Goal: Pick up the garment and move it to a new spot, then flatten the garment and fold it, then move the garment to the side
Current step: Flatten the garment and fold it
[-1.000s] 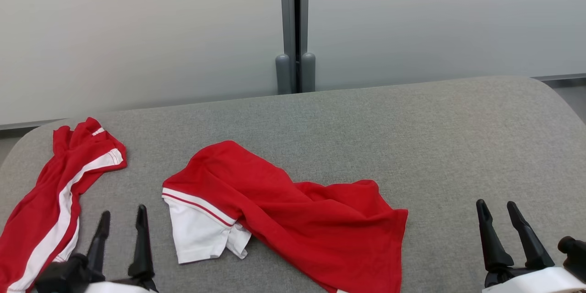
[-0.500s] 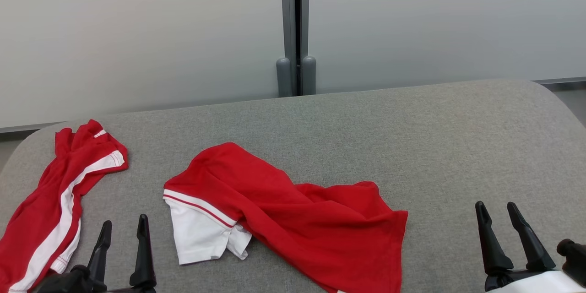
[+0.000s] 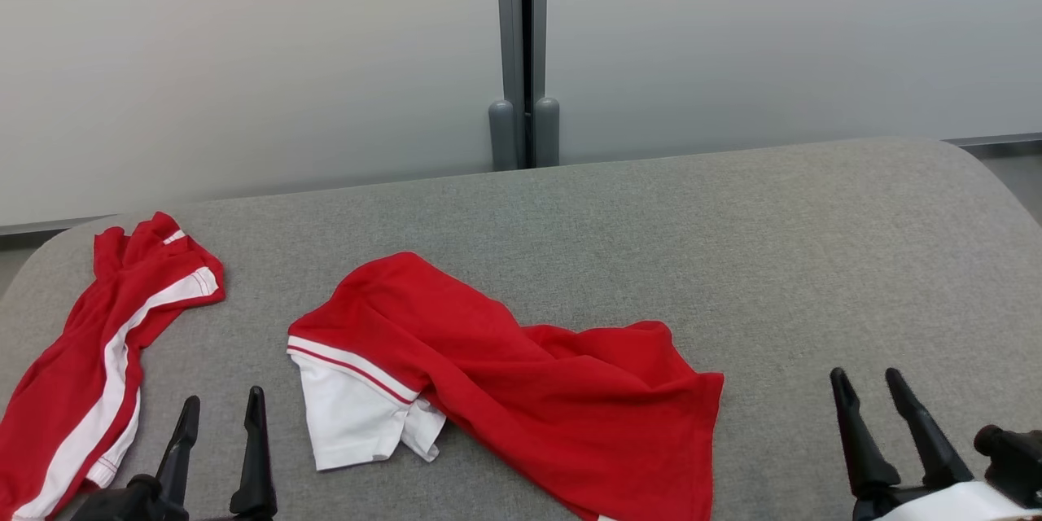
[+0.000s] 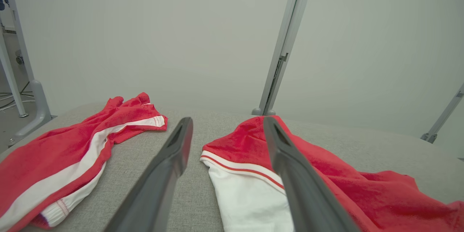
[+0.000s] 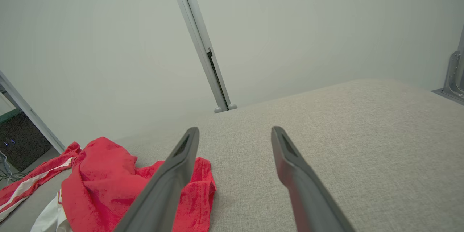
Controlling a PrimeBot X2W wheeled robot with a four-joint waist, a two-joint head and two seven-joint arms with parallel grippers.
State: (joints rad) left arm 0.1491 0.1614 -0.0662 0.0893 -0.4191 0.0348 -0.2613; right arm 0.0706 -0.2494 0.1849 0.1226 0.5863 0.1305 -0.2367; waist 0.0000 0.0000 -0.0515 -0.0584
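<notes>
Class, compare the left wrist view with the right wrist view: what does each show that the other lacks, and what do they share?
Left wrist, not right wrist: the open left pincer and a grey stand foot. Right wrist, not left wrist: the open right pincer, a dark box and a metal bracket. Both: the red garment with its white sleeve, the striped garment, the grey padded surface and the upright post.
</notes>
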